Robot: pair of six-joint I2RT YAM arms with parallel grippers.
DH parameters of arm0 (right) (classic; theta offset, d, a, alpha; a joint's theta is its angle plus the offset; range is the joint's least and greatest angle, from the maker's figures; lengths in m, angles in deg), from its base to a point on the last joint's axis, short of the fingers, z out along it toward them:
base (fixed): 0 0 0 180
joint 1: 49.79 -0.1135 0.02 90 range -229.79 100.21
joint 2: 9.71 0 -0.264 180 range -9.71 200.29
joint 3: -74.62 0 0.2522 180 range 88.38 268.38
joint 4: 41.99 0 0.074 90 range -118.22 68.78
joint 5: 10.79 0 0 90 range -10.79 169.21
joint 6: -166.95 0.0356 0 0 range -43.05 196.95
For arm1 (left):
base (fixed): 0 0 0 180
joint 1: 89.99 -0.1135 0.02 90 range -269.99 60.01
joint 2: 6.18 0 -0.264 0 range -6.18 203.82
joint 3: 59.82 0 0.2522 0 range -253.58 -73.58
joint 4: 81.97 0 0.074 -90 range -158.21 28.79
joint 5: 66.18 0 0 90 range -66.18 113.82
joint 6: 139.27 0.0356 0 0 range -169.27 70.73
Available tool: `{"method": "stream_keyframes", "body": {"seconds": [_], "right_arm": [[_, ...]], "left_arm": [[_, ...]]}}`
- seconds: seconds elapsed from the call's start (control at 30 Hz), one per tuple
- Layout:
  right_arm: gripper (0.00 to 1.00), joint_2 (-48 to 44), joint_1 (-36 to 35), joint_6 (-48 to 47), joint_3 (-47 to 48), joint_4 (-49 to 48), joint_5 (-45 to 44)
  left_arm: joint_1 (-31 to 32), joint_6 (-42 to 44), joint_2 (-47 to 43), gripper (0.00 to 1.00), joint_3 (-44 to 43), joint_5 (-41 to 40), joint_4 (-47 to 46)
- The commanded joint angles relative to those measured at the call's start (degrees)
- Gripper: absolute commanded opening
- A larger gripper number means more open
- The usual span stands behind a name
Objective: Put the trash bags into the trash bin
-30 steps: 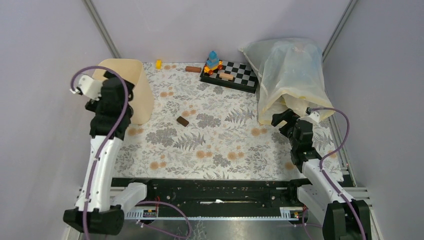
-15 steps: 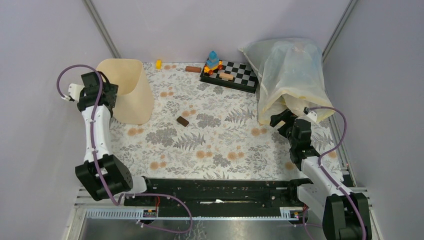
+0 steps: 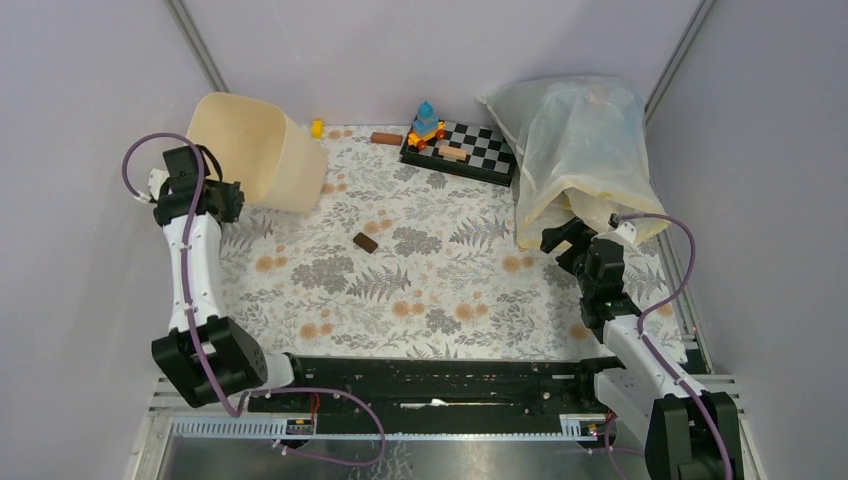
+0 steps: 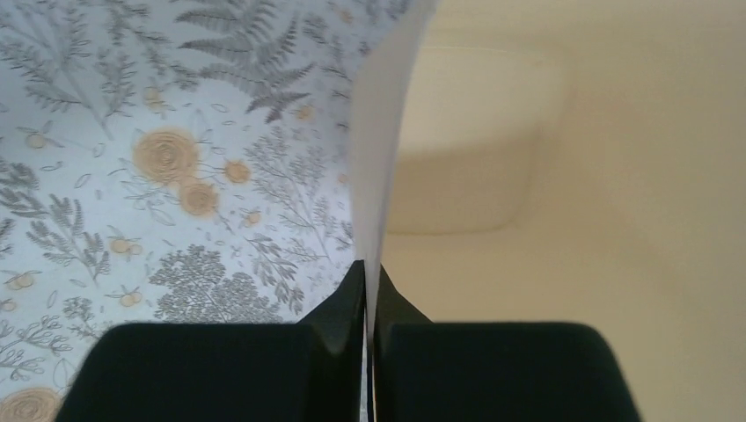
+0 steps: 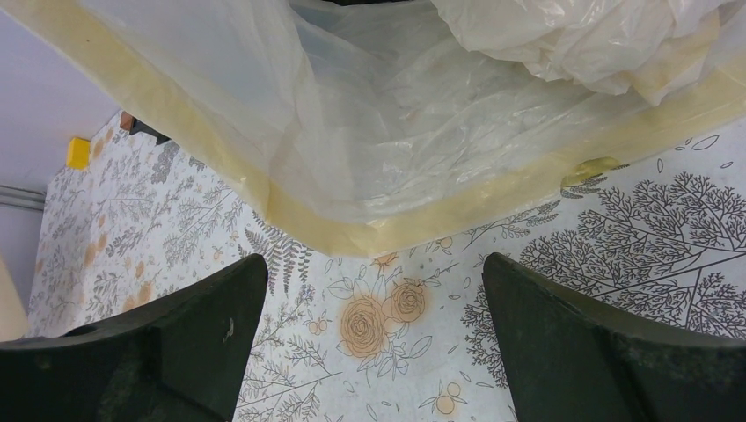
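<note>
Trash bin (image 3: 262,150) tilts at far-left corner, left gripper (image 4: 365,281) pinched on its rim; right gripper (image 5: 374,264) gapes empty by trash bag (image 3: 585,160).

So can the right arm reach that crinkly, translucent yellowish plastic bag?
Probably yes: its open hand faces the yellowish plastic bag close by, with only flowered tablecloth between them.

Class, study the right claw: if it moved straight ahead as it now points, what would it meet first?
Most likely the yellowish bottom edge of the large whitish-clear plastic sack, which lies on the flowered tablecloth directly ahead of the open right claw. Depth is uncertain.
</note>
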Motion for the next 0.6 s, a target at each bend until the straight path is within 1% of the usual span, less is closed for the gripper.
{"method": "stream_keyframes", "body": {"seconds": [0.0,0.13,0.2,0.27,0.47,0.5,0.57], "right_arm": [[1.00,-0.42,-0.21,-1.05,0.52,-1.64,-0.30],[1.00,-0.51,-0.22,-1.17,0.57,-1.62,0.09],[1.00,-0.54,-0.20,-1.31,0.54,-1.75,0.45],[1.00,-0.47,-0.21,-1.51,0.44,-1.99,0.93],[1.00,-0.18,-0.21,-2.59,0.68,-2.56,3.38],[1.00,-0.20,-0.22,-2.79,0.75,-2.53,3.71],[1.00,-0.39,-0.21,-2.93,0.64,-2.47,4.15]], "left_arm": [[0.74,1.49,-7.67,0.00,-2.49,5.14,-7.79],[4.35,2.86,-13.64,0.00,1.10,13.18,-17.53],[8.40,3.52,-15.85,0.00,2.55,14.76,-21.13],[13.57,4.68,-16.74,0.00,3.00,15.13,-22.64],[32.88,6.78,-14.98,0.00,4.83,12.54,-25.84],[35.65,7.25,-14.42,0.00,5.18,11.32,-26.39],[41.27,9.01,-12.53,0.00,4.86,6.41,-26.33]]}}
